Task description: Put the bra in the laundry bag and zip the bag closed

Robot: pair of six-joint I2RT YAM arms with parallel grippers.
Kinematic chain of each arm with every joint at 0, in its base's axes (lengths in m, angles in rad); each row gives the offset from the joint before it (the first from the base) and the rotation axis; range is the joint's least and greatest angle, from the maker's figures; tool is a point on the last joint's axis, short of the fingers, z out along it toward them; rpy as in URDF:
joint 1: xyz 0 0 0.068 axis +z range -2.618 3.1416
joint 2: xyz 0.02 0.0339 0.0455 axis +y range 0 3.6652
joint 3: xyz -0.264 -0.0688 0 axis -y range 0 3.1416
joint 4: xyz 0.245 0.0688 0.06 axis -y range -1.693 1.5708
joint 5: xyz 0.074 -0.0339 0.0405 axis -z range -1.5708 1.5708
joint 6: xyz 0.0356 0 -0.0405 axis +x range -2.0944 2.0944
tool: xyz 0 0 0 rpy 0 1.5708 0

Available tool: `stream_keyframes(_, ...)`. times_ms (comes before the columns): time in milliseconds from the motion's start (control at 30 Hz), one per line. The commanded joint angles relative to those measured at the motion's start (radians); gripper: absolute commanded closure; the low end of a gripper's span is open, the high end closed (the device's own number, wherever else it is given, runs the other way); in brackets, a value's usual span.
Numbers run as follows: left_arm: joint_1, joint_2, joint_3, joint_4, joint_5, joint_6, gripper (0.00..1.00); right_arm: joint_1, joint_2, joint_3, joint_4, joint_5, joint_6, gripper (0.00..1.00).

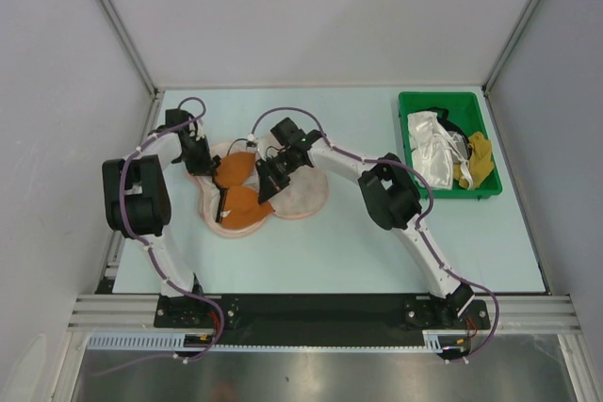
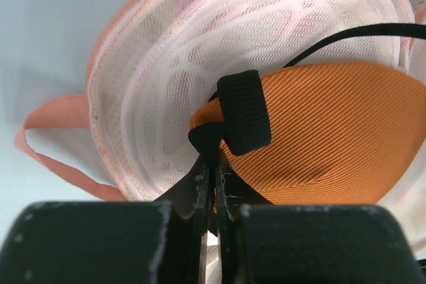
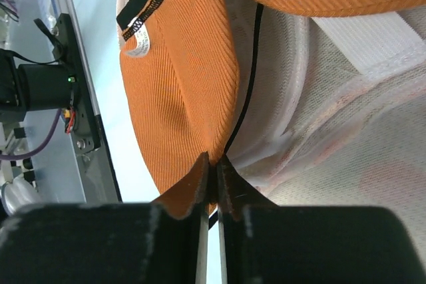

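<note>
Pale counter (image 1: 358, 242) carrying the laundry bag (image 1: 306, 197), which lies open with its mesh lining upward. The bra (image 1: 241, 212) rests on the bag's left half. Left gripper (image 2: 212, 164) is pinched closed on the bra's black-strapped edge, right gripper (image 3: 213, 167) pinched closed on a cup rim.

Orange bra (image 1: 241, 206) on the open laundry bag (image 1: 304, 197)
Both ribbed cups rest on the pink bag's white mesh, left of centre on the surface (image 1: 377, 251).
</note>
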Motion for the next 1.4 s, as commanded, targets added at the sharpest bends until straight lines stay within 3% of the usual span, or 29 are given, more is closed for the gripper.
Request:
stream_keyframes(0,0.01,-0.02,0.013,0.001,-0.053,0.01,0.84,0.018,0.007,0.058,-0.024,0.049,-0.023,0.87)
stream_keyframes(267,0.01,-0.118,-0.028,0.052,-0.086,-0.008,0.69,0.02,-0.022,0.028,0.066,0.075,0.081,0.82)
stream_keyframes(367,0.01,-0.163,-0.05,0.079,-0.093,-0.014,0.57,0.018,-0.028,0.017,0.109,0.09,0.129,0.82)
stream_keyframes(400,0.012,-0.17,-0.054,0.087,-0.09,-0.014,0.47,0.018,-0.028,0.015,0.128,0.084,0.138,0.82)
stream_keyframes(433,0.01,-0.179,-0.06,0.089,-0.086,-0.013,0.44,0.018,-0.026,0.017,0.134,0.081,0.143,0.81)
stream_keyframes(733,0.012,-0.322,-0.117,0.115,-0.078,-0.069,0.25,-0.011,-0.043,0.034,0.128,0.155,0.16,0.64)
stream_keyframes(800,0.01,-0.389,-0.149,0.118,-0.047,-0.114,0.11,-0.023,-0.057,0.028,0.126,0.222,0.175,0.59)
stream_keyframes(900,0.013,-0.516,-0.241,0.136,-0.017,-0.183,0.03,-0.033,-0.127,-0.053,0.148,0.334,0.213,0.51)
stream_keyframes(967,0.01,-0.59,-0.306,0.176,0.049,-0.217,0.03,-0.039,-0.19,-0.142,0.194,0.382,0.267,0.41)
stream_keyframes(1100,0.007,-0.741,-0.474,0.242,0.121,-0.295,0.07,-0.033,-0.383,-0.424,0.35,0.451,0.382,0.34)
stream_keyframes(1233,0.002,-0.738,-0.528,0.233,0.197,-0.326,0.1,0.007,-0.501,-0.624,0.505,0.443,0.491,0.28)
stream_keyframes(1367,0.002,-0.73,-0.556,0.231,0.16,-0.327,0.16,0.081,-0.546,-0.767,0.719,0.461,0.634,0.28)
